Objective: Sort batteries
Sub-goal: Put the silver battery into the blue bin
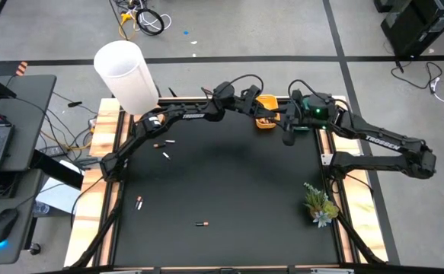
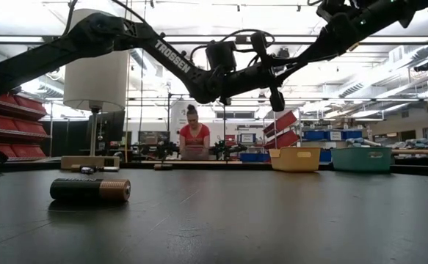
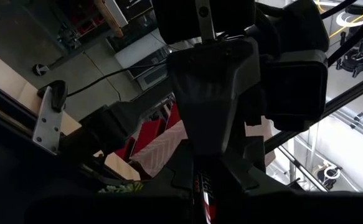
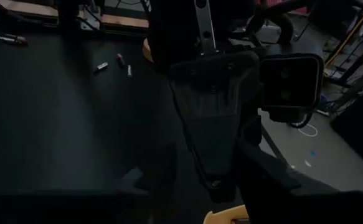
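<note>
Your right gripper (image 1: 289, 138) hangs just beside the small yellow plastic tray (image 1: 266, 121) at the far edge of the black table mat (image 1: 229, 190). From the frames you cannot tell whether its fingers are parted or closed, or whether they carry anything. Your left gripper (image 1: 261, 113) reaches across from the other side and sits over the same yellow tray. In its own wrist view its fingers are clenched on a slim red cylinder battery (image 3: 205, 193), pinched upright between them.

The two dark arms meet in a tight knot at the far middle of the table, close together above the tray, with black cables looping over them. A teal plastic tray (image 2: 361, 158) stands just beside the yellow one in the low view.

The rest of the mat lies open. Three small loose batteries (image 1: 163, 148) lie near the left arm's base, two pale and one darker. Another battery with a red end (image 1: 138, 202) lies toward the left edge. A dark battery with a copper end (image 1: 200, 224) rests alone near the front edge, well apart from both arms.

A small green artificial plant (image 1: 319, 204) sits at the mat's right edge. A tall white cylinder (image 1: 126, 76) stands past the far left corner. A person in a red top (image 2: 194, 136) sits in the room beyond.
</note>
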Robot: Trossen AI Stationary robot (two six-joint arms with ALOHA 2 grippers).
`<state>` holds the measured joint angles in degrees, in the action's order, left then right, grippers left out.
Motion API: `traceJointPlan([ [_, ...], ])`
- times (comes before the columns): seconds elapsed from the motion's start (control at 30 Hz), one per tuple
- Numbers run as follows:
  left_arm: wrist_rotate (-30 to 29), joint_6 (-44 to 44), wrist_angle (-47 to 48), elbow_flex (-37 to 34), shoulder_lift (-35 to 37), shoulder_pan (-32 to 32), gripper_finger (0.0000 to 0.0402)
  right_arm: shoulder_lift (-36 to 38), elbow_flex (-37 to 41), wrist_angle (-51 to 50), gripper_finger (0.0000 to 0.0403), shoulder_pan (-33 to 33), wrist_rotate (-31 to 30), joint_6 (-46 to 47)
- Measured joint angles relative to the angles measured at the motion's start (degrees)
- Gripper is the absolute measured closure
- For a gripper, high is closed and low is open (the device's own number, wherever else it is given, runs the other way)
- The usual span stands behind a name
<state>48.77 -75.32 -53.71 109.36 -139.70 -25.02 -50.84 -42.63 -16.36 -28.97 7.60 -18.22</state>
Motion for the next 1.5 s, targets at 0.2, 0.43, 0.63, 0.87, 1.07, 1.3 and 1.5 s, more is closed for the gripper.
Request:
traceJointPlan([
  [0.2, 0.02, -0.01, -0.12, -0.02, -0.02, -0.04, 0.0364, -0.49, 0.04, 0.64, 0.0240, -0.02, -0.24, -1.07],
  [0.43, 0.16, -0.07, 1.25, -0.02, -0.09, -0.04, 0.0364, -1.64, 0.07, -0.09, 0.0251, -1.13, -0.43, -3.18],
  [0.63, 1.75, -0.07, 1.11, -0.02, -0.09, 0.58, 0.0335, -1.76, 0.15, -0.45, 0.0252, -1.12, -0.42, -7.57],
  [0.87, 2.24, -0.07, 0.90, 0.00, -0.09, 0.92, 0.0335, -1.78, 0.15, -0.43, 0.0252, -1.11, -0.46, -8.96],
  [1.07, 2.80, -0.05, 0.90, 0.02, -0.09, 0.92, 0.0341, -1.78, 0.15, -0.43, 0.0252, -0.66, -0.96, -8.96],
  [1.3, 3.10, -0.08, 0.93, 0.04, -0.09, 0.98, 0.0341, -1.76, 0.15, -0.64, 0.0270, -0.68, -0.33, -8.87],
  [1.5, 2.95, -0.69, 1.14, 0.04, -0.09, 0.96, 0.0340, -1.72, 0.13, -0.85, 0.0316, -0.68, -0.33, -9.42],
])
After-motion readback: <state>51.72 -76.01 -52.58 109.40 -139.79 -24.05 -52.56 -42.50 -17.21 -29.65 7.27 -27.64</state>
